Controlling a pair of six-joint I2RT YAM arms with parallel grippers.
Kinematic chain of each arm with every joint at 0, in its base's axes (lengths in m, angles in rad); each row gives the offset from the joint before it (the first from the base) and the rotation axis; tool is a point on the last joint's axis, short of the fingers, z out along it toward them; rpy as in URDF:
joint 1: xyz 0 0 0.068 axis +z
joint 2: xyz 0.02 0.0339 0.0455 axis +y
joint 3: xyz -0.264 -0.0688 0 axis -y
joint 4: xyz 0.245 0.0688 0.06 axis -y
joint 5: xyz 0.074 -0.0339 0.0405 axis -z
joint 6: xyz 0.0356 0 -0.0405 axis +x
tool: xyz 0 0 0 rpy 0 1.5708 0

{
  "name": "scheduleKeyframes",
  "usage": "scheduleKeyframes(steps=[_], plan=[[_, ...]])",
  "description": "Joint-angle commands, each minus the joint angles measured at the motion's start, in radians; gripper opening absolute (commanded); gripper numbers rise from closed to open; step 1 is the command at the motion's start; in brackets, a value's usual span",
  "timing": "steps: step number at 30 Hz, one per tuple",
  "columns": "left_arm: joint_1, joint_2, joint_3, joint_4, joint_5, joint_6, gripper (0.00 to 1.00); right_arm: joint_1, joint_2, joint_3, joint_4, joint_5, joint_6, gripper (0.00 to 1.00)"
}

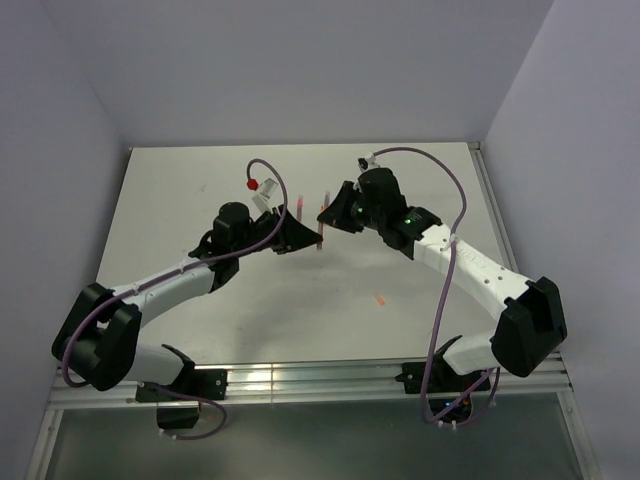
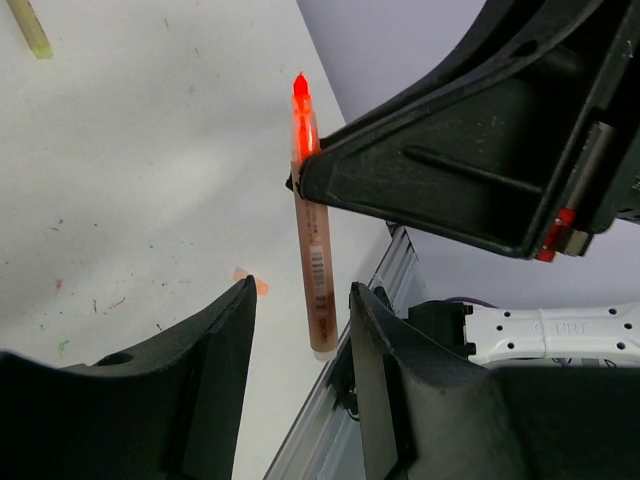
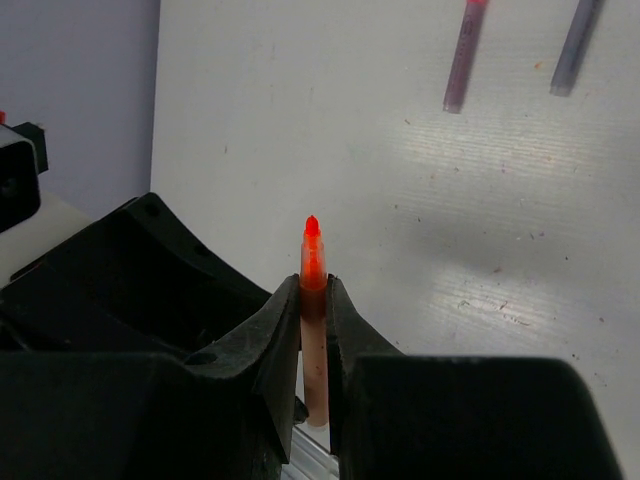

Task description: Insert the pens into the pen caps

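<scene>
Left hand point(image 2: 302, 300): fingers spread. The blunt tail of the orange-red pen point(image 2: 316, 262) shows in the gap between them; contact cannot be told. The pen is held clear of the worktop point(image 1: 300, 330), tip bare. Right hand point(image 3: 313, 292): pressed together, pinching the pen just below its tip. An orange pen cap point(image 1: 378, 298) lies on the worktop, well apart.

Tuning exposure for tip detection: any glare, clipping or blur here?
Right wrist: glare patch on the table, orange-red pen tip saturated. Left wrist: same tip blown out, left end effector crushed to black. Top external: even light, soft shadows, pen barely resolved.
</scene>
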Motion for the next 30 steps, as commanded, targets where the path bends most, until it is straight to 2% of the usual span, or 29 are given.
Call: scheduleKeyframes(steps=[1,16,25,27,28,30], plan=[[-0.010,0.015,0.048,0.037,0.003,0.005,0.47,0.017,-0.037,0.034,0.036,0.010,0.014,0.00],[-0.033,0.025,0.025,0.091,0.020,-0.032,0.44,0.049,0.002,0.056,0.064,0.014,0.040,0.00],[-0.032,0.041,0.030,0.098,0.035,-0.047,0.27,0.058,0.011,0.057,0.072,0.031,0.037,0.00],[-0.032,0.042,0.030,0.092,0.031,-0.044,0.18,0.061,0.009,0.061,0.063,0.042,0.031,0.00],[-0.032,0.041,0.031,0.089,0.026,-0.041,0.10,0.067,0.006,0.061,0.060,0.051,0.022,0.00],[-0.033,0.039,0.031,0.085,0.025,-0.040,0.03,0.072,-0.004,0.057,0.049,0.060,0.011,0.00]])
